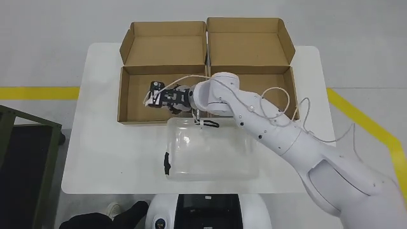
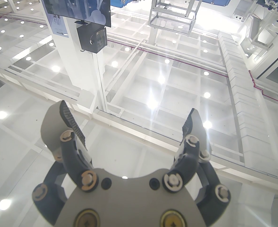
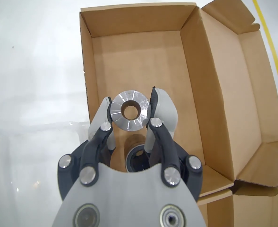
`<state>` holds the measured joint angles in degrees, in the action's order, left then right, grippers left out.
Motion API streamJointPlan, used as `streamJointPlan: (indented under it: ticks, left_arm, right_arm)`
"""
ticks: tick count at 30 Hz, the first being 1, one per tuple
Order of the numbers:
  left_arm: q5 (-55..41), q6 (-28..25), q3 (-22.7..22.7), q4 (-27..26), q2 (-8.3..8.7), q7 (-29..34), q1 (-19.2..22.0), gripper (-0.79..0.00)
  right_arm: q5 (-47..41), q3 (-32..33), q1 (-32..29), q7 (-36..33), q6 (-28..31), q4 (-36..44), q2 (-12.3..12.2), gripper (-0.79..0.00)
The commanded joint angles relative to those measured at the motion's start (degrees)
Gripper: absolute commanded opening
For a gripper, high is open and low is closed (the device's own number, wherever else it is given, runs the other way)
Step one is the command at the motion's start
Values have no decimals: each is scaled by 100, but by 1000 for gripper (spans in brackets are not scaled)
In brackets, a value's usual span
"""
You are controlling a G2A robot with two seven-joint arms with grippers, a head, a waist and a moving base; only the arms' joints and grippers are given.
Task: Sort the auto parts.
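Observation:
My right gripper (image 3: 130,114) is shut on a shiny metal ring with a round centre hole (image 3: 131,114), held above the floor of the left cardboard box (image 3: 141,55). A dark ring-shaped part (image 3: 137,158) lies on the box floor just beneath the gripper. From above, the right gripper (image 1: 157,97) hangs over the middle of the left box (image 1: 131,98), where a small dark part (image 1: 154,86) lies beside it. My left gripper (image 2: 129,128) is open, points up at the ceiling and holds nothing.
A second open cardboard box (image 1: 280,79) stands to the right of the first, touching it. A clear plastic bin (image 1: 213,149) sits in front of both boxes near the table's front edge. The white table (image 1: 95,140) has free room on its left side.

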<state>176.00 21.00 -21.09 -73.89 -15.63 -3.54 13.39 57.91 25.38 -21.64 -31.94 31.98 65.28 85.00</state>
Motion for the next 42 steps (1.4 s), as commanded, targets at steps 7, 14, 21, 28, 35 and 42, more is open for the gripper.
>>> streamJointPlan:
  ticks: [7, 14, 21, 28, 35, 42]
  left_arm:
    - [0, 0, 0, 0, 0, 0, 0, 0]
    - [0, 0, 0, 0, 0, 0, 0, 0]
    - [0, 0, 0, 0, 0, 0, 0, 0]
    - [0, 0, 0, 0, 0, 0, 0, 0]
    - [0, 0, 0, 0, 0, 0, 0, 0]
    - [0, 0, 0, 0, 0, 0, 0, 0]
  right_arm:
    - [-66, -266, 239, -35, 90, -873, 396, -785]
    - [-41, -436, 348, 15, 223, -1458, 704, -785]
    - [101, -529, 470, 12, 319, -1788, 948, -563]
    - [186, -538, 511, 43, 375, -2059, 1124, -526]
    - [258, -481, 568, 143, 428, -2263, 1252, -440]
    - [378, -214, 644, 338, 499, -1934, 1187, 0]
